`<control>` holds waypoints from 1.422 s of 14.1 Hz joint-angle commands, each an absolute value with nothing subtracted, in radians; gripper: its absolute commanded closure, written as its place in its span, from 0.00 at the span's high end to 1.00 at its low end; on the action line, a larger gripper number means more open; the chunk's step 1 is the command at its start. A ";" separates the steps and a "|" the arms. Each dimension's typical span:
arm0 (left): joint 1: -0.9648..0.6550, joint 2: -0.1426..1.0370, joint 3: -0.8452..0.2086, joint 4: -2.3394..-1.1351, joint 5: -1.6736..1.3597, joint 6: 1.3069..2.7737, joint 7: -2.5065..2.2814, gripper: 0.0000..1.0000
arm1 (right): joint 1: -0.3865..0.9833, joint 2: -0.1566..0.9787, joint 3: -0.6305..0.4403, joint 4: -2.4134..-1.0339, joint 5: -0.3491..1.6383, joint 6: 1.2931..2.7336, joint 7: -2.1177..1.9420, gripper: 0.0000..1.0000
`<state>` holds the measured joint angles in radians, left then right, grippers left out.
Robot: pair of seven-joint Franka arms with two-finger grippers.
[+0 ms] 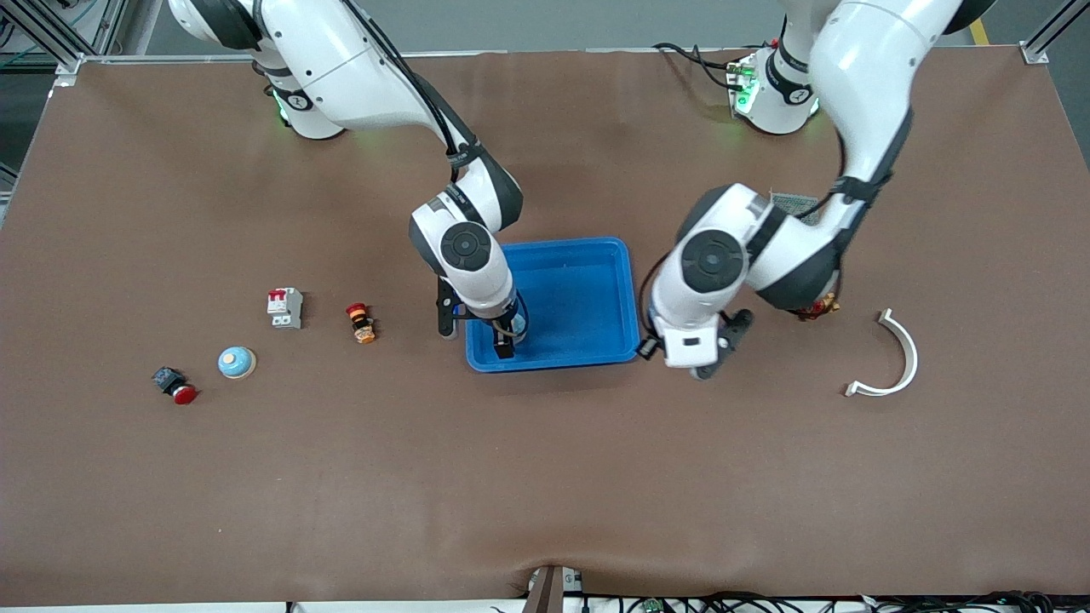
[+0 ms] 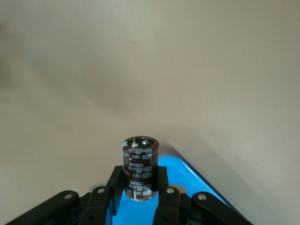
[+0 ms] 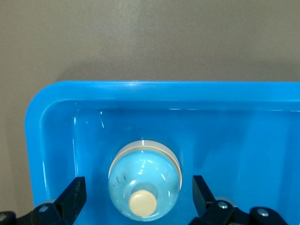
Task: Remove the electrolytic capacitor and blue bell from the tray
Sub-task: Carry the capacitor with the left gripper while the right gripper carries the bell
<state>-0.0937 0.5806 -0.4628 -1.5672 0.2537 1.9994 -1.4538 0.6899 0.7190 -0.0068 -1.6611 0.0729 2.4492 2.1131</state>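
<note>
A light-blue domed bell (image 3: 144, 180) with a cream button sits on the floor of the blue bin (image 3: 140, 96), near one corner. My right gripper (image 3: 138, 186) is open, one finger on each side of the bell and clear of it. From the front, the right gripper (image 1: 481, 334) hangs low in the bin (image 1: 588, 289) and hides that bell. A dark cylindrical capacitor (image 2: 139, 164) stands upright between the fingers of my left gripper (image 2: 139, 182), which is shut on it. The left gripper (image 1: 702, 358) hangs just outside the bin's edge toward the left arm's end.
Another light-blue bell (image 1: 237, 362) lies on the table toward the right arm's end, with a red push button (image 1: 174, 385), a white breaker (image 1: 285, 307) and an orange-red switch (image 1: 361, 323). A white curved bracket (image 1: 894, 362) lies toward the left arm's end.
</note>
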 commanded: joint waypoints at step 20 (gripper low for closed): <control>0.307 0.643 -0.471 -1.832 0.469 2.082 -1.103 0.00 | 0.598 0.727 -0.011 -1.427 0.057 2.005 1.757 0.00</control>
